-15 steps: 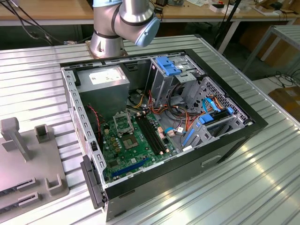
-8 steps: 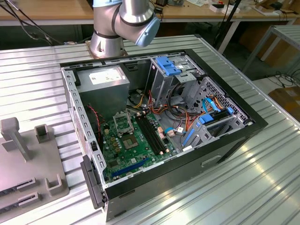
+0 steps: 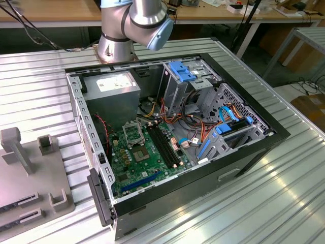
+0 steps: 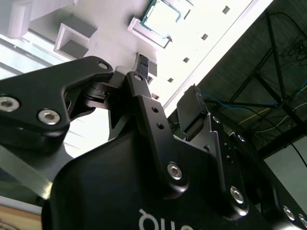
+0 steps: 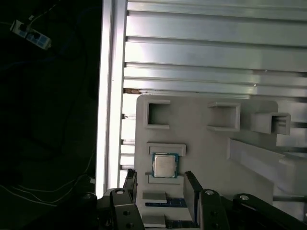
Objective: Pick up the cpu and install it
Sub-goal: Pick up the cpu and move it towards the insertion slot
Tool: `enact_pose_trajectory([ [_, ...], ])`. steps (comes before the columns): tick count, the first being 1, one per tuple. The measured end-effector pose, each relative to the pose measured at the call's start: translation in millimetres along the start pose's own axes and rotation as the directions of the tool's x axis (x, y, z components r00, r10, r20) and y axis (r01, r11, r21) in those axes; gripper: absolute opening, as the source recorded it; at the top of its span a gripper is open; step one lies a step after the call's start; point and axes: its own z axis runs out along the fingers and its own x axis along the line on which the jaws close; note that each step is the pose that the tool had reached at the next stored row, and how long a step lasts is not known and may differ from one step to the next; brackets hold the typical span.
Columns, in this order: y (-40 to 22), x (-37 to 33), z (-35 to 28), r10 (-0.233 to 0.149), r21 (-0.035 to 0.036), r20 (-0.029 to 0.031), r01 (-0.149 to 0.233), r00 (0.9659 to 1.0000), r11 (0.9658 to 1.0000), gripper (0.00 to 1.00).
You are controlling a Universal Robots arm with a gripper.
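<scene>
Gripper (image 5: 161,188) is partly open and empty: both fingers (image 5: 192,191) are spread, with nothing clamped between them. The cpu (image 5: 164,166) lies flat in its shallow seat on the grey fixture plate (image 5: 201,153), with raised lips bordering it. In the first wrist view it sits just beyond the fingertips, roughly centred on the gap and untouched.

The second wrist view agrees — gripper (image 4: 168,84) spread, cpu (image 4: 163,17) apart from it on the fixture plate. The fixture plate rests on the ribbed metal table (image 5: 192,48), near its edge.

In the exterior view the fixture plate (image 3: 30,178) is at the exterior view's left, with the open PC case (image 3: 254,155) beside it. The green board (image 3: 127,162) lies inside with its metal-framed socket (image 3: 133,133). The arm (image 3: 134,23) rises behind the case.
</scene>
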Motion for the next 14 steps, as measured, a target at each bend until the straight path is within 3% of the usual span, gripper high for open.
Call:
enact_pose_trajectory([
  [3,-0.2,-3.4,2.2,0.001,-0.0001,0.0002,-0.001,1.0,1.0,0.52],
  [14,-0.2,-3.7,2.2,0.001,0.0,0.0001,-0.001,1.0,1.0,0.52],
])
